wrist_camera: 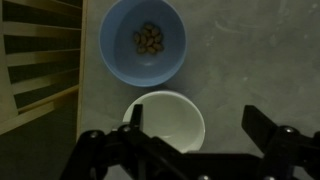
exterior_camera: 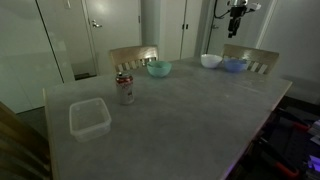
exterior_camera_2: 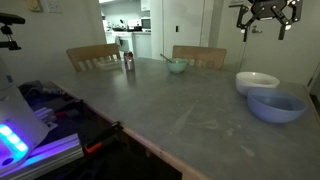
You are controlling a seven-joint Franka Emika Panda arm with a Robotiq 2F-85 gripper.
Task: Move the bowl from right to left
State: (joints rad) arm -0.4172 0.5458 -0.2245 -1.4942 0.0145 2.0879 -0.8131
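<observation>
The blue bowl stands at the far end of the grey table, next to the white bowl. In an exterior view the blue bowl is nearest the camera, the white bowl just behind it. In the wrist view the blue bowl holds some small brown pieces, and the white bowl lies below it. My gripper hangs high above both bowls, open and empty. It shows in the other exterior view too, and in the wrist view its fingers straddle most of the white bowl.
A teal bowl and a red can stand mid-table; the can also shows far back, the teal bowl too. A clear plastic container sits near the front. Wooden chairs stand along the far edge.
</observation>
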